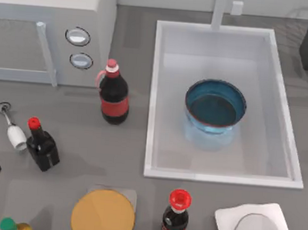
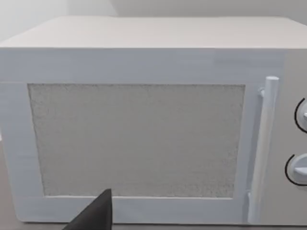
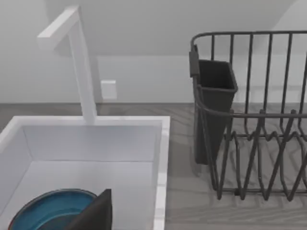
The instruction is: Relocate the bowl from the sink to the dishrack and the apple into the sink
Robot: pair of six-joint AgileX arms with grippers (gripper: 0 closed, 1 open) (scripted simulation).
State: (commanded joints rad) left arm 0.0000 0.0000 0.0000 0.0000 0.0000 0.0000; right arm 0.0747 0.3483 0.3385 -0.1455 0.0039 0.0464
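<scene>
Sitting upright mid-sink [image 1: 232, 38], nearer its front rim, the bowl [image 1: 215, 105] lies just below and ahead of the right gripper [image 3: 93, 213], the nearer arm; left gripper [image 2: 93, 215] faces the microwave [image 2: 144, 120]. Jaw openings: cannot tell for either.

A white microwave [image 2: 144, 124] faces the left gripper [image 2: 93, 215] closely. Cola bottles [image 1: 114, 96] and a tan disc [image 1: 103, 215] stand on the grey tabletop [image 1: 130, 145].
</scene>
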